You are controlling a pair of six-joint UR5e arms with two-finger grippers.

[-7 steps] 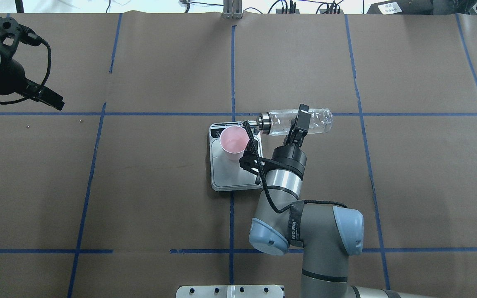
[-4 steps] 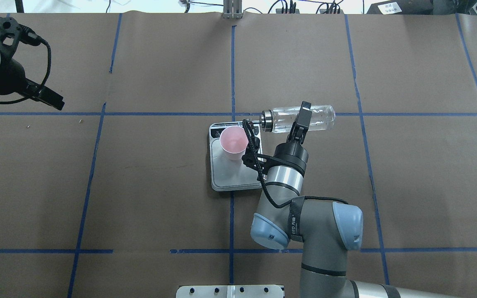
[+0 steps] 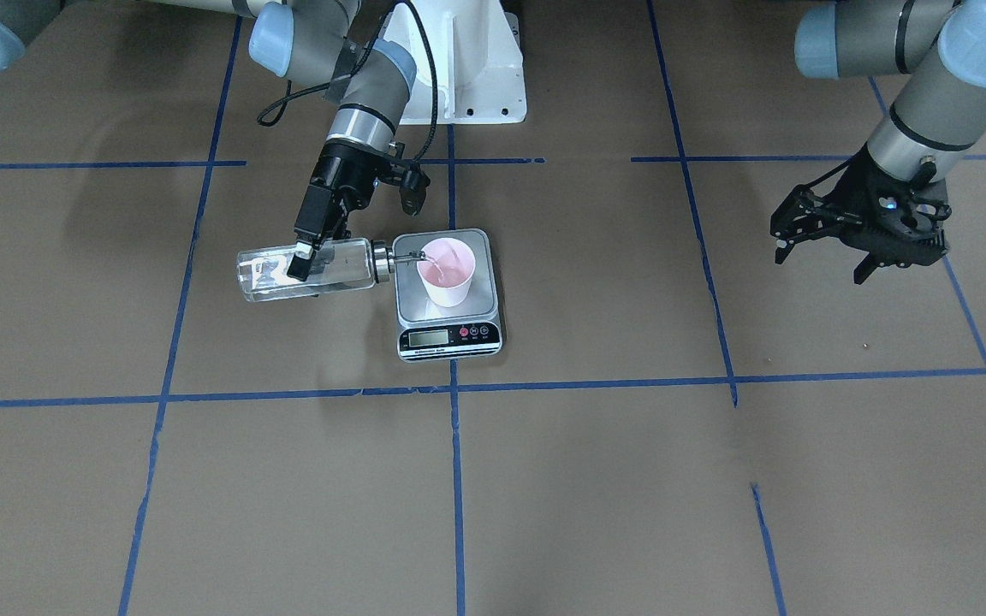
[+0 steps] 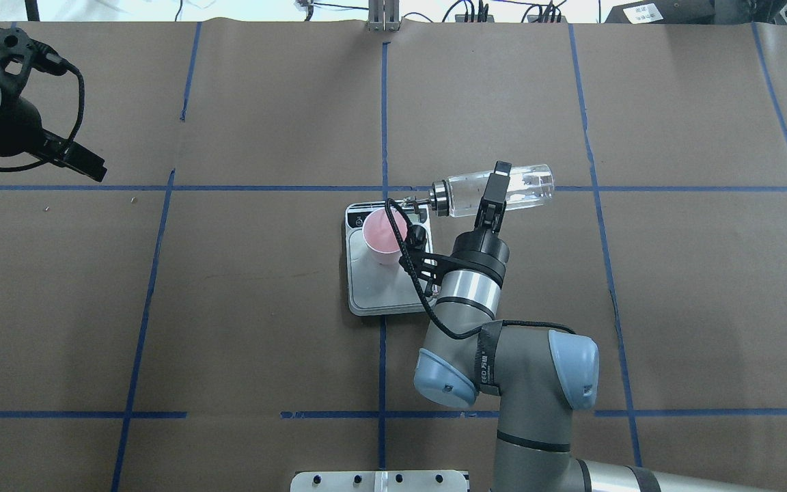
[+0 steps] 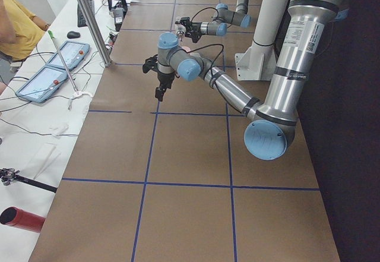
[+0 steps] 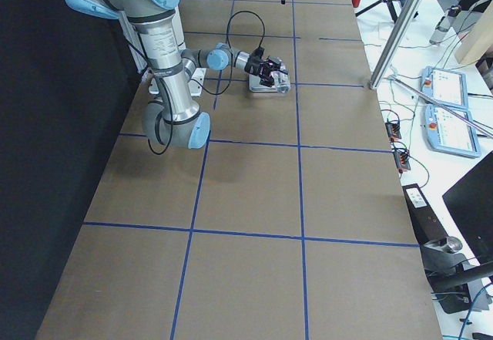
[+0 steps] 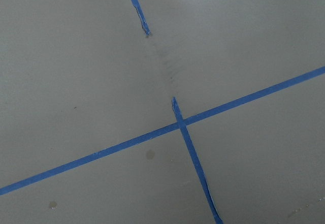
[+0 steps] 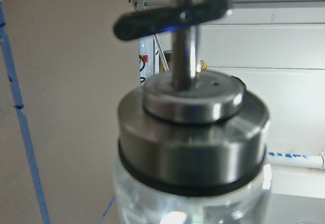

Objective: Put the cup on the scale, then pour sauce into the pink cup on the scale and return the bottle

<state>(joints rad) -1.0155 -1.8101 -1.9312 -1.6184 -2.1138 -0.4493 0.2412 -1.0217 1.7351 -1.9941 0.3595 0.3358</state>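
The right gripper [image 4: 495,195] is clamped across the middle of the bottle [image 4: 513,188], 1 black finger [image 4: 501,176] lying over the top of the glass and the other hidden beneath it. The bottle is held off the table [image 4: 264,307], tipped close to horizontal, its base pointing away from the scale [image 4: 383,295] and its silver cap [image 3: 382,259] just beside the scale's edge. From the front the thin spout [image 3: 409,255] reaches over the rim of the cup [image 3: 446,274]; whether a stream is leaving it cannot be told. The sauce [image 3: 335,275] shows only as a clear glint through the glass, and its level is not readable. The cup stands upright on the scale's silver platform, toward the end nearest the black display strip [image 3: 448,337] – the figures on the display are too small to read. The inside of the cup looks wet and glossy at the bottom. The right wrist camera is filled by the cap and spout at close range, with a sliver of the pink cup in the top left corner. The left gripper [image 3: 819,263] hovers well apart from the scale – its 2 fingers spread wide, holding nothing – and its wrist camera sees only brown paper crossed by blue tape lines [image 7: 152,135].
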